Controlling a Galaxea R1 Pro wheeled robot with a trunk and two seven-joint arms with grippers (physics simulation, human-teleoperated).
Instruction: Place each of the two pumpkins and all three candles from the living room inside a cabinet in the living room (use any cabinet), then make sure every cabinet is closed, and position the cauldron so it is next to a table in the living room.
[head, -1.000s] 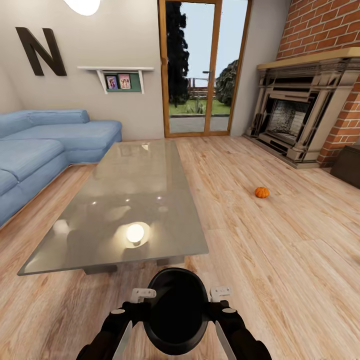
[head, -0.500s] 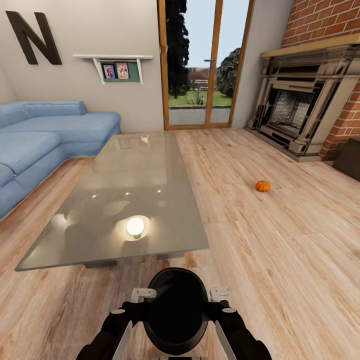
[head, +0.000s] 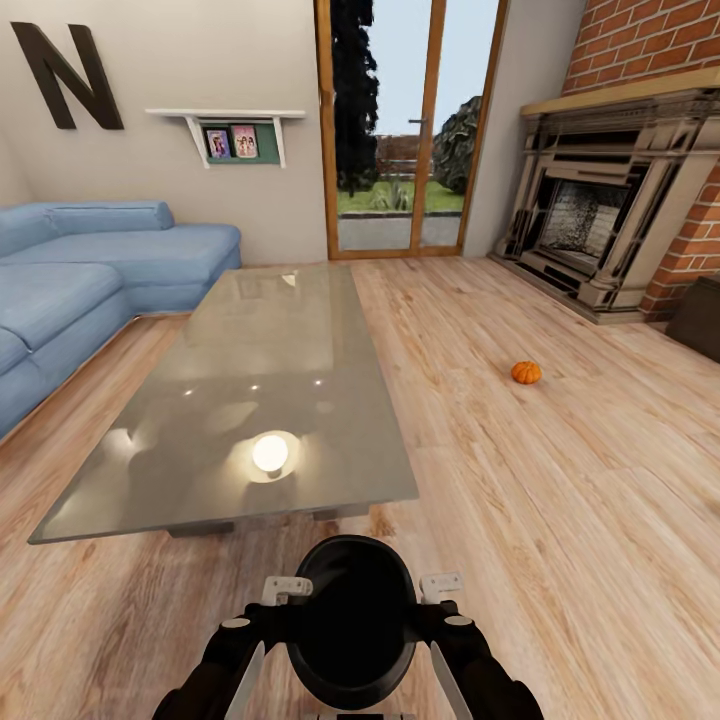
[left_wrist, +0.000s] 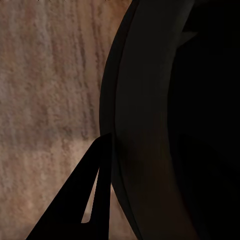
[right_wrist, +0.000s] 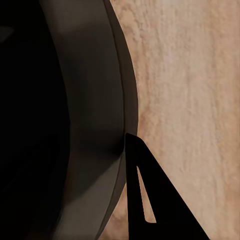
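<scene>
The cauldron (head: 352, 620) is carried between both grippers, low in front of the trunk, just short of the table (head: 250, 400). The left gripper (head: 283, 590) and right gripper (head: 437, 587) are clamped on opposite sides of its rim. One pumpkin (head: 526, 372) lies on the floor (head: 560, 500), well apart, toward the fireplace (head: 600, 220).

A slip is the likely risk: the hold is on a thin rim only, so uneven arm motion could tilt or drop the pot, or knock it against the table edge.

The wrist views show one finger (left_wrist: 95, 200) pressed against the cauldron's outer wall; the head view gives the room layout instead.
</scene>
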